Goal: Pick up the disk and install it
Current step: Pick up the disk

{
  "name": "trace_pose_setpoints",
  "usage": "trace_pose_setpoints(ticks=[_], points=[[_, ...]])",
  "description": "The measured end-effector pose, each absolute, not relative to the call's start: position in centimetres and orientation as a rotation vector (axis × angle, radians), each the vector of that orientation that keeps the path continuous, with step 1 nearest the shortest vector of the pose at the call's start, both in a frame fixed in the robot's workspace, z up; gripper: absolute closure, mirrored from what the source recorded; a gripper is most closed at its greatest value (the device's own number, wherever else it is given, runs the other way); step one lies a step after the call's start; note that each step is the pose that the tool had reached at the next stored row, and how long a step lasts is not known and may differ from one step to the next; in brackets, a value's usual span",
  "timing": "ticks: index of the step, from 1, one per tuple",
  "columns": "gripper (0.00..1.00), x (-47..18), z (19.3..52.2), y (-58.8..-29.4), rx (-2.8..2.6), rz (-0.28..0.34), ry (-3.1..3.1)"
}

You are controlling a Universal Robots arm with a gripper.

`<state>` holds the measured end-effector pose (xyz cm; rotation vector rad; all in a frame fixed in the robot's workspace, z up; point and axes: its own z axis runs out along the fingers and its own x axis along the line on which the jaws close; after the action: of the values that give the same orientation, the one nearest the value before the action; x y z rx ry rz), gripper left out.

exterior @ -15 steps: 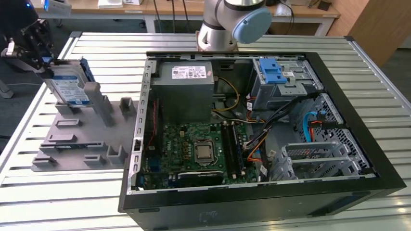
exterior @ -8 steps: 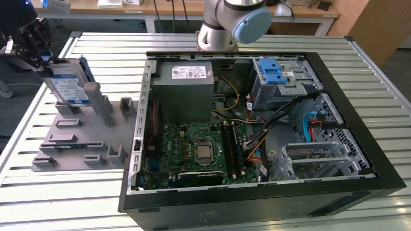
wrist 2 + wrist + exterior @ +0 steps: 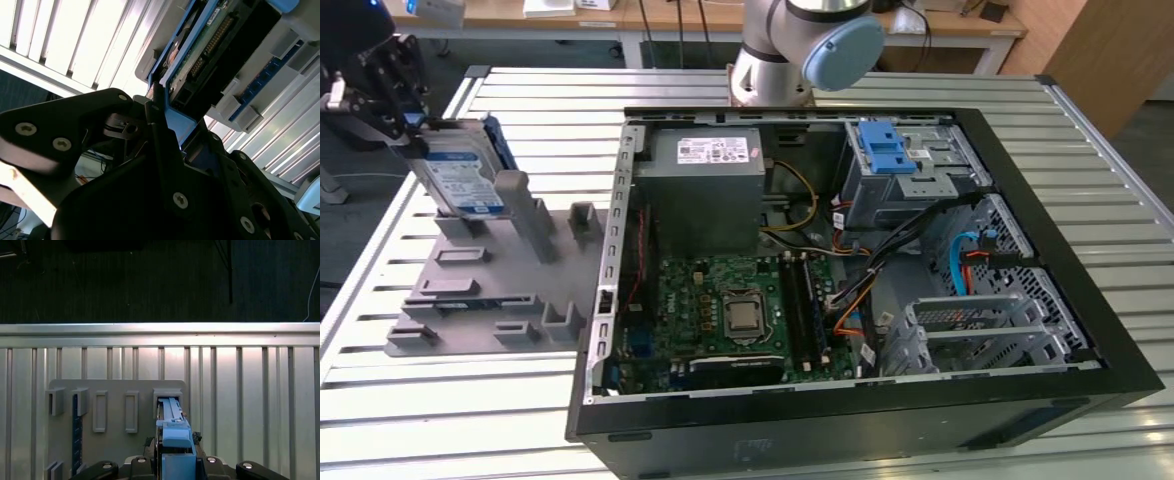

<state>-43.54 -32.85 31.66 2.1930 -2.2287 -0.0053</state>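
Observation:
The disk (image 3: 454, 172) is a silver drive with a white-and-blue label and a blue frame. It stands on edge, tilted, at the far corner of the grey fixture (image 3: 480, 290), on the exterior view's left. My gripper (image 3: 414, 125) is at its upper end, shut on it. In the second wrist view, black fingers (image 3: 157, 130) press the blue frame of the disk (image 3: 210, 50). In the first wrist view the disk (image 3: 172, 432) sits edge-on between the gripper (image 3: 175, 460) halves, over a slot (image 3: 167, 400) of the fixture. Its lower end still rests in that slot.
An open computer case (image 3: 854, 250) lies on the slatted metal table (image 3: 520, 400), with a grey power supply (image 3: 700, 180), a motherboard (image 3: 734, 310) and a silver drive cage with a blue latch (image 3: 894, 160). The arm's base (image 3: 787, 50) stands behind the case.

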Motion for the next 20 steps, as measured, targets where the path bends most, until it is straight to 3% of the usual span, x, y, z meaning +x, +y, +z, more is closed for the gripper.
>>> trace_pose_setpoints(ticks=[20], points=[[0.64, -43.54, 32.49, -32.85, 2.193, -0.005, -2.229]])
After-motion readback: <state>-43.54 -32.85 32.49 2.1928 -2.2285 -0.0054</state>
